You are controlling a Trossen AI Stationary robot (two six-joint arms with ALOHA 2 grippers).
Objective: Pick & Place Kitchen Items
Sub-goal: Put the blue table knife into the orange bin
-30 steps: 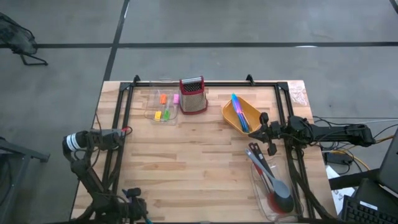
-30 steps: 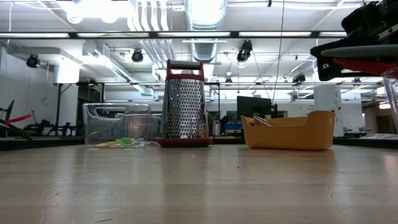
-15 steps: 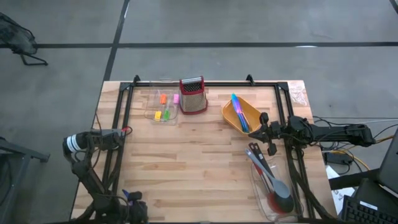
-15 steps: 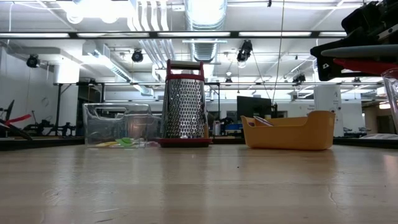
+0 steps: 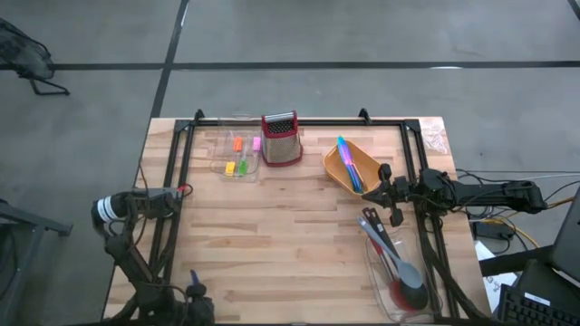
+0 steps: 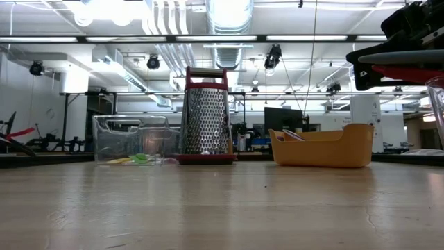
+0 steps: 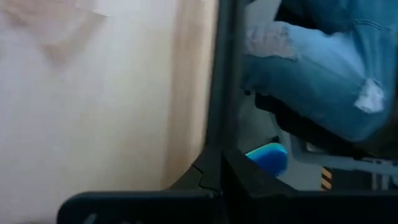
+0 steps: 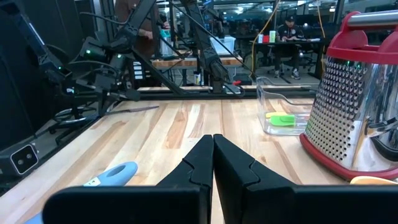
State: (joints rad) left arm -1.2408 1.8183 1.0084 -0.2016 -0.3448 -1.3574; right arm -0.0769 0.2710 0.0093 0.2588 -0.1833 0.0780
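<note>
nothing much moves since earlier frame; only left arm with small blue object at table's near edge shifts. we keep right gripper (image 5: 388, 192) pressed together, empty, between orange tray (image 5: 337, 172) and clear bin (image 5: 378, 269). long spoons (image 5: 391, 261) lie in bin: light, stiff, slippery; grasp mid-handle. left gripper unseen.

I'm working in a robotics lab, more workshop hall than kitchen. Beyond my wooden table (image 6: 222, 201) the low view shows exposed silver ducting (image 6: 229, 21), strip lights and hanging cables under an open ceiling, over a bare concrete floor (image 5: 290, 36). My right wrist camera catches other workbenches, another dark robot arm (image 8: 93, 56) and a person seated at a desk (image 8: 289, 31).
</note>
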